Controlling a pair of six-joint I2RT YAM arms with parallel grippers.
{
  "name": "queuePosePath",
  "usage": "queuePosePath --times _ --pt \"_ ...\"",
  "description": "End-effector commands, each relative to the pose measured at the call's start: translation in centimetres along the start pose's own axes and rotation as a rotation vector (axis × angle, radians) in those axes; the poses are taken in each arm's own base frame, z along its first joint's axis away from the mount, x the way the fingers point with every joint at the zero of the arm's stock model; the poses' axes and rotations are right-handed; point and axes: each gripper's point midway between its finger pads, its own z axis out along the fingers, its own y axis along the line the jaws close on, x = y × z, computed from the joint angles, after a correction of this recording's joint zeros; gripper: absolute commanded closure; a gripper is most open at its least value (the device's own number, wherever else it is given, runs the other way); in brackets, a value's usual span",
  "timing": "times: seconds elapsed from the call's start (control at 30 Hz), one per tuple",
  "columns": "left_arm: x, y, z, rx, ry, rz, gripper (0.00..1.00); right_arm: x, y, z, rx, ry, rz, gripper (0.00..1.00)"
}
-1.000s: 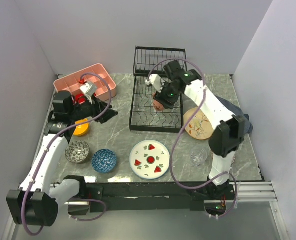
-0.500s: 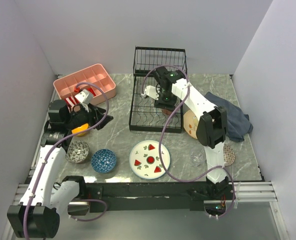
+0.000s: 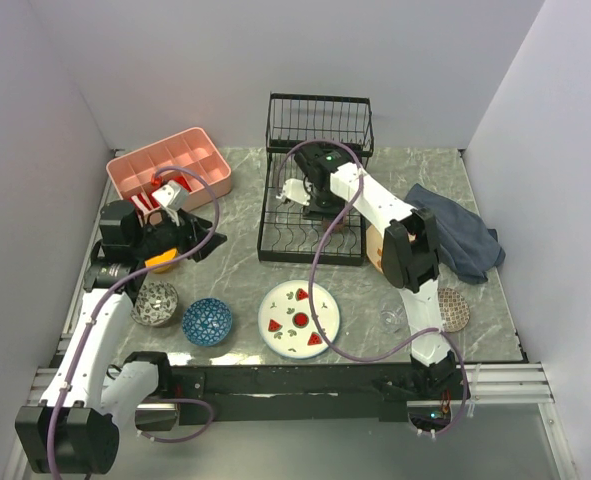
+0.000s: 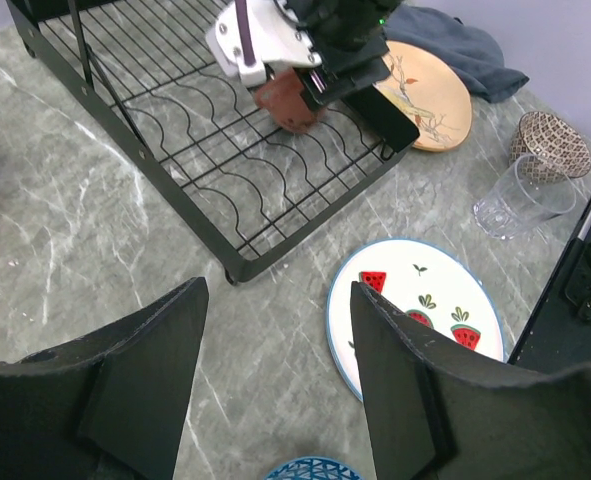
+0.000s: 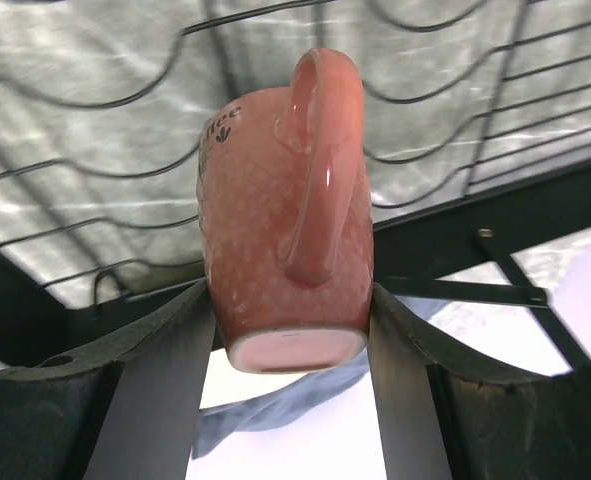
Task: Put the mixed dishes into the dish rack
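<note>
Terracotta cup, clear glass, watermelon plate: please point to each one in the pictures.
terracotta cup (image 5: 243, 225): right wrist view, speckled side beside the handle.
clear glass (image 4: 523, 198): left wrist view, its side wall.
watermelon plate (image 3: 299, 319): top external view, its middle.

Marbled table (image 3: 240, 278) bearing dish rack (image 3: 295, 240); left of rack, pink tray (image 3: 190, 160); in front, watermelon plate (image 3: 299, 318), blue bowl (image 3: 207, 321); right, glass (image 4: 523, 197), cloth (image 3: 465, 240).
</note>
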Motion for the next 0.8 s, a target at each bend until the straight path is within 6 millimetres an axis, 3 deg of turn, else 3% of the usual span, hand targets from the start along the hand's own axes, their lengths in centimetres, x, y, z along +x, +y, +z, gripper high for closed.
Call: queuePosePath --times 0.0,0.1,0.23,0.33,0.43,0.63,0.77 --pt "-0.5 0.1 0.2 0.013 -0.020 0.030 0.35 -0.7 -3.1 -0.2 0.131 -0.005 -0.009 0.84" --pt "-0.6 0.2 0.3 0.012 -0.018 0.017 0.35 -1.0 -3.6 0.4 0.136 -0.007 -0.007 0.83" --pt "-1.0 0.1 0.3 0.024 -0.023 0.024 0.35 -1.1 -3.9 1.2 0.161 0.001 0.001 0.70" --pt "-1.1 0.2 0.4 0.021 -0.025 0.028 0.35 -1.4 -4.4 0.9 0.189 -0.023 0.033 0.49" --pt "-1.3 0.2 0.4 0.024 -0.026 0.031 0.34 -1.5 -4.9 -0.4 0.220 -0.053 0.065 0.40" --pt "-1.4 0.0 0.6 0.040 -0.038 0.025 0.34 -1.1 -5.1 -2.8 0.261 -0.084 0.120 0.30" --pt "-1.7 -0.2 0.7 0.055 -0.053 0.025 0.34 -0.7 -5.1 -2.9 0.282 -0.083 0.143 0.27"
